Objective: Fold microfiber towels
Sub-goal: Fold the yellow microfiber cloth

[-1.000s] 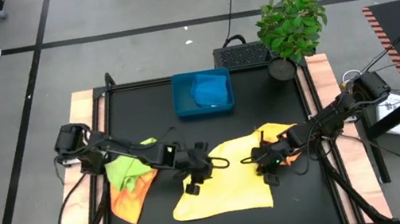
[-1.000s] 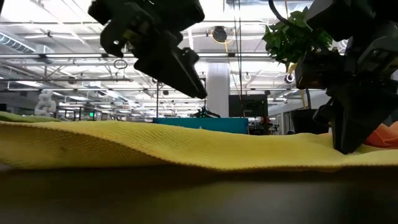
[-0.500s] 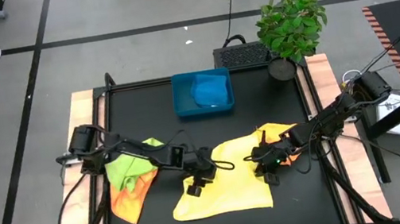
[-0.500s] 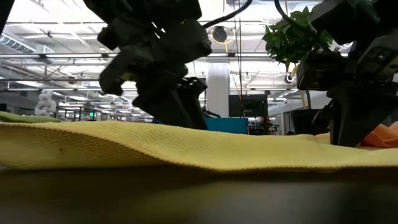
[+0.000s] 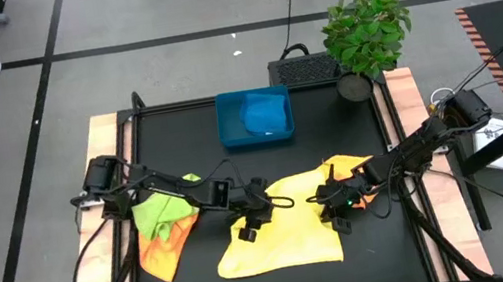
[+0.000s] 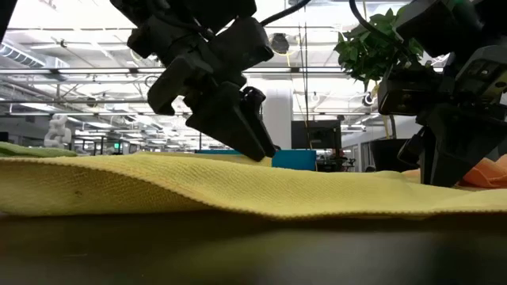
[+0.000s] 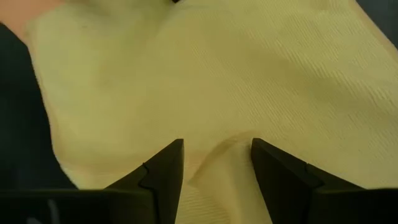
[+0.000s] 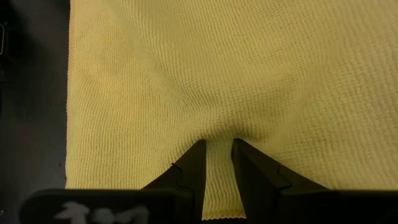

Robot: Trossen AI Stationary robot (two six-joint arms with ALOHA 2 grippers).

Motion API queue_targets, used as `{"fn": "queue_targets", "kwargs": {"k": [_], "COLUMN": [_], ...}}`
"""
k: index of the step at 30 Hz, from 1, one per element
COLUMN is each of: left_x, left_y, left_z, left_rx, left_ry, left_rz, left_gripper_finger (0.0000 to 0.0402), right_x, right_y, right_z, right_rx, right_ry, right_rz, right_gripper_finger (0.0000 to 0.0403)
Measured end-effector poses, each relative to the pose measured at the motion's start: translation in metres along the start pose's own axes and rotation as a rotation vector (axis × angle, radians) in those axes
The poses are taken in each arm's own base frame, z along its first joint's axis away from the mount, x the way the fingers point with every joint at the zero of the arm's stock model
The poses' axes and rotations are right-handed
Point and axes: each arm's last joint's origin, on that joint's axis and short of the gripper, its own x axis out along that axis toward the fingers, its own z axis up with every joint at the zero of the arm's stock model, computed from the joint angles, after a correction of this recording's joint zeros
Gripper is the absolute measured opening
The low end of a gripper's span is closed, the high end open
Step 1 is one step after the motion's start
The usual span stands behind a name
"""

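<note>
A yellow towel (image 5: 290, 224) lies spread on the black table, with its far right corner over an orange cloth (image 5: 369, 193). My left gripper (image 5: 260, 204) is down on the towel's far left part and is open around a raised fold of it. My right gripper (image 5: 333, 201) is down on the towel's far right part and is shut on it. A lime green towel (image 5: 164, 214) lies crumpled on top of an orange towel (image 5: 164, 254) at the table's left. A blue towel (image 5: 265, 111) lies in the blue tray (image 5: 232, 124). My left gripper has a raised fold (image 7: 217, 163) of the yellow towel between its two fingers, near the towel's far left corner. The fingers slant down from the table's left, and their tips (image 6: 265, 150) are on the cloth. The rest of the towel lies flat on the table. My right gripper pinches a small pucker (image 8: 218, 151) of the yellow towel between its two fingers, near the towel's right edge. The fingers come from above, pointing down. Creases run in toward the pinch, and the towel lies on the table.
A potted plant (image 5: 366, 32) stands at the table's far right corner, next to a dark box (image 5: 304, 70). The blue tray sits at the far middle of the table. Bare black table (image 5: 379, 242) shows near the front right.
My left gripper has gone down onto the far left part of the yellow towel. The towel stays spread where it was.
</note>
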Motion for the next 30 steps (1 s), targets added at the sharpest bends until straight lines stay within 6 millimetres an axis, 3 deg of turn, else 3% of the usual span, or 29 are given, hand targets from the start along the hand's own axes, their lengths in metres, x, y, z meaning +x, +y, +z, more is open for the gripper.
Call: {"fn": "queue_targets", "kwargs": {"k": [9, 19, 30], "left_x": [0.000, -0.003, -0.016], "left_y": [0.031, 0.040, 0.076], "left_z": [-0.015, -0.022, -0.044], "left_rx": [-0.077, -0.113, -0.354], "left_ry": [0.002, 0.023, 0.074], "left_rz": [-0.136, -0.195, -0.266], "left_gripper_finger": [0.0191, 0.0191, 0.0191], "right_x": [0.000, 0.000, 0.000], "right_y": [0.000, 0.000, 0.000], "right_z": [0.000, 0.000, 0.000], "right_rx": [0.001, 0.000, 0.000], "right_ry": [0.001, 0.002, 0.001], "right_rz": [0.000, -0.001, 0.000], "right_gripper_finger": [0.0075, 0.0075, 0.0075]}}
